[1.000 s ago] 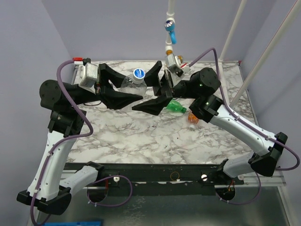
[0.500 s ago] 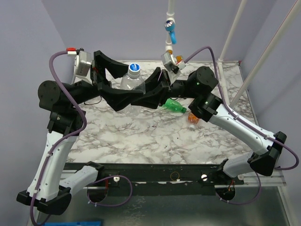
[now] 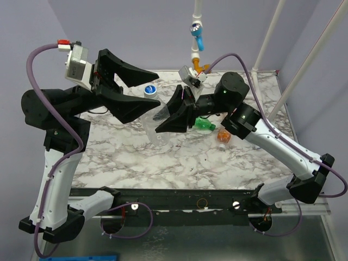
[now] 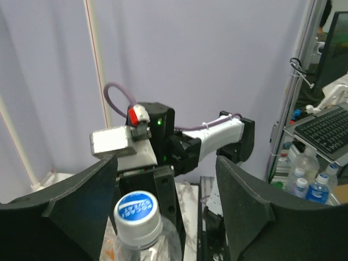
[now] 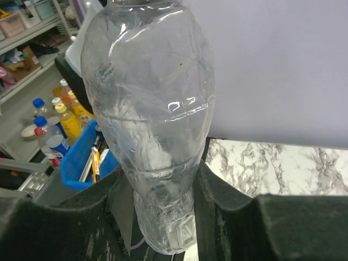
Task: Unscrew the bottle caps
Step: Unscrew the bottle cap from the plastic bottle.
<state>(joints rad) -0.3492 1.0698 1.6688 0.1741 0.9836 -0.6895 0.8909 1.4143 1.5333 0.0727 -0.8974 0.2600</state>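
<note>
My right gripper [image 3: 171,113] [image 5: 163,190] is shut on the lower body of a clear bottle [image 3: 155,120] [image 5: 152,98] and holds it off the marble table [image 3: 163,157], tilted. Its bottle cap [image 3: 150,89] [image 4: 136,209], whitish with a blue top, sits screwed on the neck. My left gripper [image 3: 157,92] [image 4: 166,168] is open, with a finger [image 4: 244,206] on either side of the cap and a gap on both sides. A green bottle [image 3: 205,124] and an orange bottle [image 3: 223,136] lie on the table just right of the right gripper.
A white pipe with blue and orange fittings [image 3: 197,30] hangs at the back centre. Two white poles [image 3: 272,32] rise at the back right. Purple walls close in the table on the left and behind.
The right gripper has closed on the clear bottle, and the left has let go of it. The left arm rose and tilted, its jaws now straddling the cap. The bottle moved nearer and leans over.
</note>
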